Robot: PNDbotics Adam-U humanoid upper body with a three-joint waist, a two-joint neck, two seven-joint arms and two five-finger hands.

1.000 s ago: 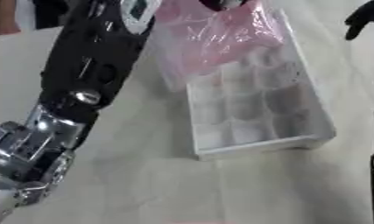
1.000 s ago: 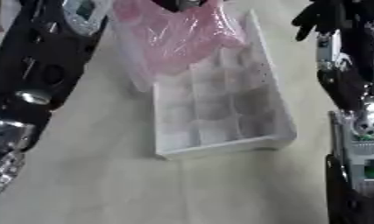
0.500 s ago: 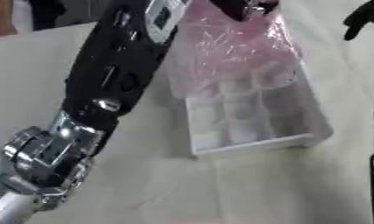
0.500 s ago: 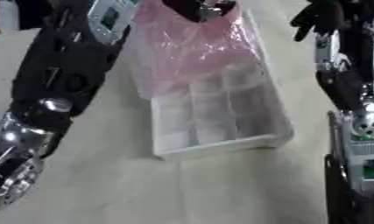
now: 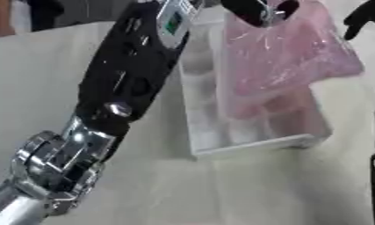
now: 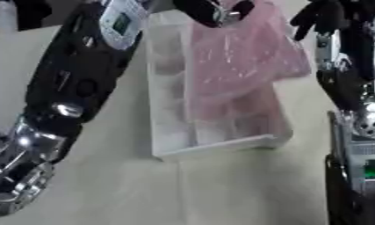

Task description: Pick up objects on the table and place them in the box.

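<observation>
The left hand (image 5: 255,9) pinches the top of a pink bag (image 5: 279,66), which slants out to the right below its fingers. Beneath it lies the white box (image 5: 251,147) (long axis running away); the right hand (image 6: 321,17) hovers beside it, fingers curled, empty.

- Left arm runs diagonally from the lower-left corner up to top centre, silver joint low, black forearm above.
- Left hand (image 6: 213,11) at the top edge, fingers curled, pinching.
- Right hand (image 6: 322,17) at upper right, raised, fingers curled downward, nothing in them.
- Right forearm runs down the right edge.
</observation>
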